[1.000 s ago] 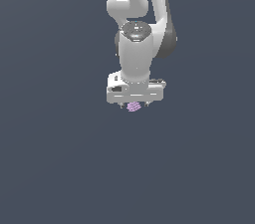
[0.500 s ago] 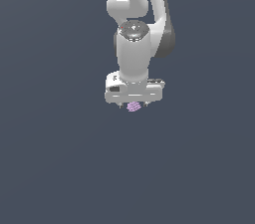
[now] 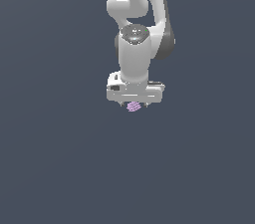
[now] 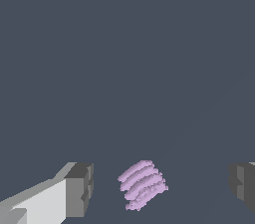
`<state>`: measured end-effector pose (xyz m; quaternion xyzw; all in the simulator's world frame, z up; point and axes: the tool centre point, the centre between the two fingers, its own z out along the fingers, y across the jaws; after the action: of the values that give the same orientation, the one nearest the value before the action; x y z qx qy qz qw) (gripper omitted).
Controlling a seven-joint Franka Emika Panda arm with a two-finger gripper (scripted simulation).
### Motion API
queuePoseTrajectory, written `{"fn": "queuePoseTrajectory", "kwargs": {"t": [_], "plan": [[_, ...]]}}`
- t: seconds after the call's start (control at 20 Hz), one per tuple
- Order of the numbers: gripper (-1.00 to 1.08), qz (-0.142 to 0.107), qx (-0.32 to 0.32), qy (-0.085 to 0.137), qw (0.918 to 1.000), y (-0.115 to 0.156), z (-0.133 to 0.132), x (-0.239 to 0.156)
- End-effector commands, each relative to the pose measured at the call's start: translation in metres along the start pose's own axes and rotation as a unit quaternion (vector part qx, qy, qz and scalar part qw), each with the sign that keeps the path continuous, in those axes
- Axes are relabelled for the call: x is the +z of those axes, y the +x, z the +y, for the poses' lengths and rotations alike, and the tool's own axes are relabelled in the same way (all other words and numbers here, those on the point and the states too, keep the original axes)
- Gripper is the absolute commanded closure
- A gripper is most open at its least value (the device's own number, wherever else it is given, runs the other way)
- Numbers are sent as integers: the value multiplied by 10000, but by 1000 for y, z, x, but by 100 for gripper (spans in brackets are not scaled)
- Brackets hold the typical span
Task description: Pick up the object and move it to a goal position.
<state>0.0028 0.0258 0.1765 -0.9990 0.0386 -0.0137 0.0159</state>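
Wrist view: one grey fingertip (image 4: 79, 188), then the ridged pink-purple object (image 4: 143, 185), then the other fingertip, all apart, so the claw (image 4: 159, 185) stands wide, gripping nothing. Its ridges run slantwise. In the exterior view only the arm and hand have shifted slightly; the object (image 3: 133, 106) sits under the claw (image 3: 134, 104), open dark surface all round.

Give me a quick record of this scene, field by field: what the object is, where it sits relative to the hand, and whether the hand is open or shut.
object: pale purple ridged lump
hand: white, dark pads, pointing down
hand state: open, a gap on each side of the lump
object position: between the fingers, touching neither
grasp: not yet made
surroundings: plain dark grey
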Motion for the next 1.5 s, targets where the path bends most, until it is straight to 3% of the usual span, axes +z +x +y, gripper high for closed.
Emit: {"fn": "queuePoseTrajectory", "kwargs": {"t": [0.0,0.35,0.7,1.0,1.45], "plan": [[-92,-9,228,-6,9997,-4,-1,5],[-92,-35,1082,-32,9941,-21,-2,22],[-92,-54,1991,-69,9799,-39,-2,39],[-92,-62,2760,-106,9611,-56,-1,52],[-92,-57,3822,-164,9239,-80,2,70]]}}
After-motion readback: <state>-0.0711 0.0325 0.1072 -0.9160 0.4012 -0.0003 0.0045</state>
